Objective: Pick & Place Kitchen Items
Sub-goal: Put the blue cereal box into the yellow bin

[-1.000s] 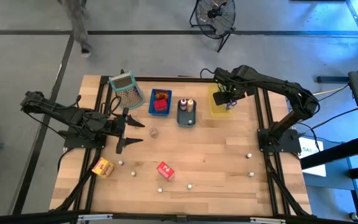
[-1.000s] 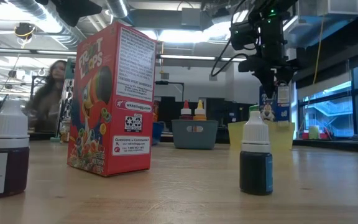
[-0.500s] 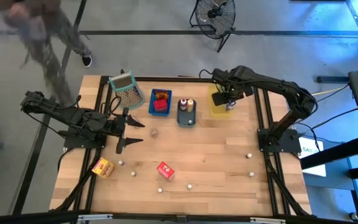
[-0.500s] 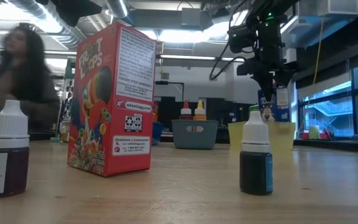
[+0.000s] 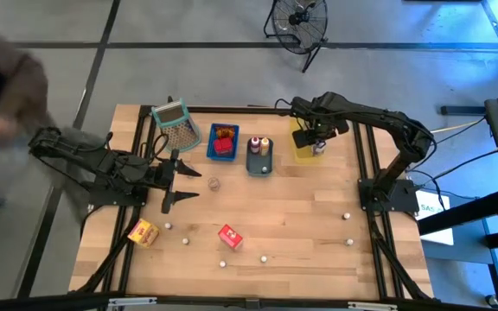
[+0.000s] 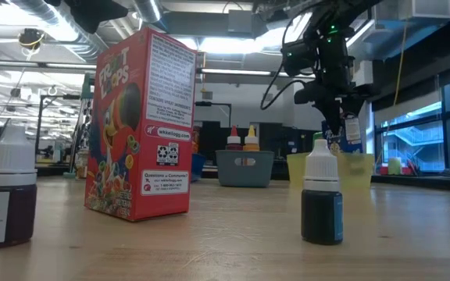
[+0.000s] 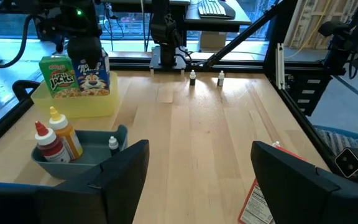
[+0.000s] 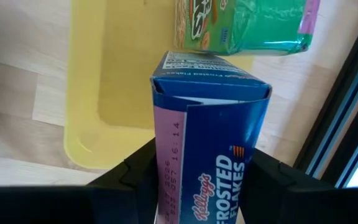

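As the right gripper (image 8: 201,180) clamped the blue carton (image 8: 207,143) over the yellow tray (image 8: 114,93), it looked light, stiff-sided, crushable; left gripper (image 7: 201,180) waited wide.

My right arm reaches across the far right part of the table, wrist bent downward, its dark two-finger right gripper (image 5: 318,143) pointing down with both fingers (image 8: 135,180) pressed against the sides of a blue cereal carton (image 8: 210,149). My left arm waits high at the left side, its dark two-finger left gripper (image 5: 182,184) parted, holding nothing.
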Robot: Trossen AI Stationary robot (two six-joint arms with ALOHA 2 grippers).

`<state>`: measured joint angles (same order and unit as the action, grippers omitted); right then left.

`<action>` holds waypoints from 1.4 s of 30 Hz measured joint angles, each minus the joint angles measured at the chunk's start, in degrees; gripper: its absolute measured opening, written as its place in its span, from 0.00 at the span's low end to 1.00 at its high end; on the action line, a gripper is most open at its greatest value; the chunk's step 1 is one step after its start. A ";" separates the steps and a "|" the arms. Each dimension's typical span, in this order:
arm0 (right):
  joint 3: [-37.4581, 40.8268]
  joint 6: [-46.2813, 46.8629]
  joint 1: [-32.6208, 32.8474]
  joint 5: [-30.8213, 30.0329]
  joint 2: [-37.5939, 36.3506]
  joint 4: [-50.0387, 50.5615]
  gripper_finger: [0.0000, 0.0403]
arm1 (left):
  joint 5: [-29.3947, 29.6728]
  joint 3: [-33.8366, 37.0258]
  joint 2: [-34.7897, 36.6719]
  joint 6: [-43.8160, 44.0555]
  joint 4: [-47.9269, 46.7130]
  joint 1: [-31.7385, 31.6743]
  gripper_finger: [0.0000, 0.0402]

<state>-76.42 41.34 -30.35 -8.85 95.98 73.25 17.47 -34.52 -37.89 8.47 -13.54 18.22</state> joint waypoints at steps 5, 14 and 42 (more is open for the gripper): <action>0.00 -0.24 0.00 0.41 0.00 -0.29 0.43 | 0.00 0.00 0.02 0.00 0.00 0.00 0.69; 0.00 -0.26 -0.06 3.05 0.00 -1.10 0.43 | -0.02 0.00 0.02 0.42 0.00 0.00 0.69; 0.56 -3.07 -0.07 2.99 -0.02 -1.31 0.51 | -0.96 0.00 0.02 0.42 0.00 0.02 0.69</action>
<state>-75.86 38.27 -30.41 -5.87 95.96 71.94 16.52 -34.52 -37.87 8.88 -13.54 18.24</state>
